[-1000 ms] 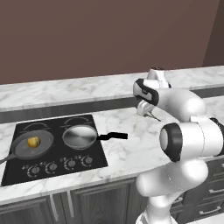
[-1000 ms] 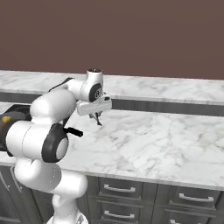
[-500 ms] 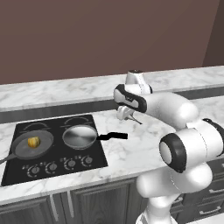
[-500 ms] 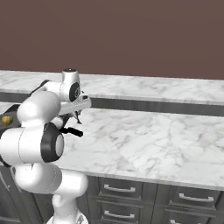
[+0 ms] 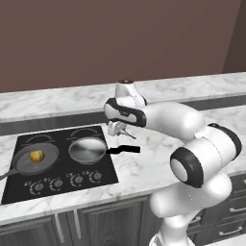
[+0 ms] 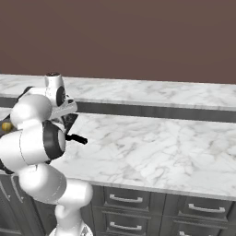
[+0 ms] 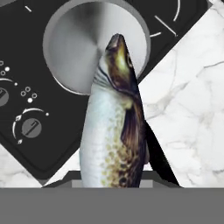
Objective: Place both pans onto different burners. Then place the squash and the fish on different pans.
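My gripper point(image 5: 117, 129) hangs just right of the black cooktop point(image 5: 62, 185), shut on the fish point(image 7: 113, 127). In the hand view the fish is silver-bellied with a brown back, and its head points over the silver pan's rim. The silver pan point(image 5: 87, 149) sits on the front right burner, its black handle point(image 5: 125, 150) lying out over the counter. On the front left burner is the dark grey skillet point(image 5: 34, 159), which holds the yellow squash point(image 5: 36, 155). The two rear burners point(image 5: 39, 139) are bare. The fish hides my fingertips.
White marble counter point(image 5: 144, 168) stretches to the right of the cooktop, with a dark strip along the back wall. A row of knobs point(image 5: 57, 183) lines the cooktop's front edge. Drawers point(image 6: 138, 200) run below the counter.
My arm has swung left across the counter, carrying the fish from the counter's middle to the cooktop's right edge beside the silver pan. Pans and squash have not moved.
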You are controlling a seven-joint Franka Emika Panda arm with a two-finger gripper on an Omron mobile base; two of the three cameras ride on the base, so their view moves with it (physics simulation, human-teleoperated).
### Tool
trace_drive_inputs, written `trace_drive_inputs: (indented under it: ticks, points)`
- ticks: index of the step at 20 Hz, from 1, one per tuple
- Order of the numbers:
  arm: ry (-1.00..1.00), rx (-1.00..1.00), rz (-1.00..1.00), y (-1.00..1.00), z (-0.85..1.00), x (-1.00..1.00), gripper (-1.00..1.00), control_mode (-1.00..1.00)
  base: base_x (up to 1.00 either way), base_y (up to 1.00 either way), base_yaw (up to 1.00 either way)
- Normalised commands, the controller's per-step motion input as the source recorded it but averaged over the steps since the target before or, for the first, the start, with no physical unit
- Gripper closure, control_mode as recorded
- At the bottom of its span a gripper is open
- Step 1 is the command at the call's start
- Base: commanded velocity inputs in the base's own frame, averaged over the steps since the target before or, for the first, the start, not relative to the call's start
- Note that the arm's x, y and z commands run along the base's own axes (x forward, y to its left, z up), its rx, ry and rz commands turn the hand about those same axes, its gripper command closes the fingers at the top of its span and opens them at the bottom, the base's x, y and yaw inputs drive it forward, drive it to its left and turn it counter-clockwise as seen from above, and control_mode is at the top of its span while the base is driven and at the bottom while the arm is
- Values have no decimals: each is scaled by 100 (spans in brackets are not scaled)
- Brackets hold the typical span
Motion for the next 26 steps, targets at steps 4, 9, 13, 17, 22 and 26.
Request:
trace_drive_inputs:
  ticks: [4,9,13,17,22,26]
  points:
    - [0,-2,7,81,0,0,100,-100,0,0,0]
    - [0,-3,6,67,-7,0,100,-100,0,0,0]
    - [-4,-5,2,52,-19,2,100,-100,0,0,0]
    - [-6,-3,0,30,-22,18,100,-100,0,0,0]
    - [-5,-1,0,14,-22,21,100,-100,0,0,0]
    - [-5,-1,0,12,-24,18,100,-100,0,0,0]
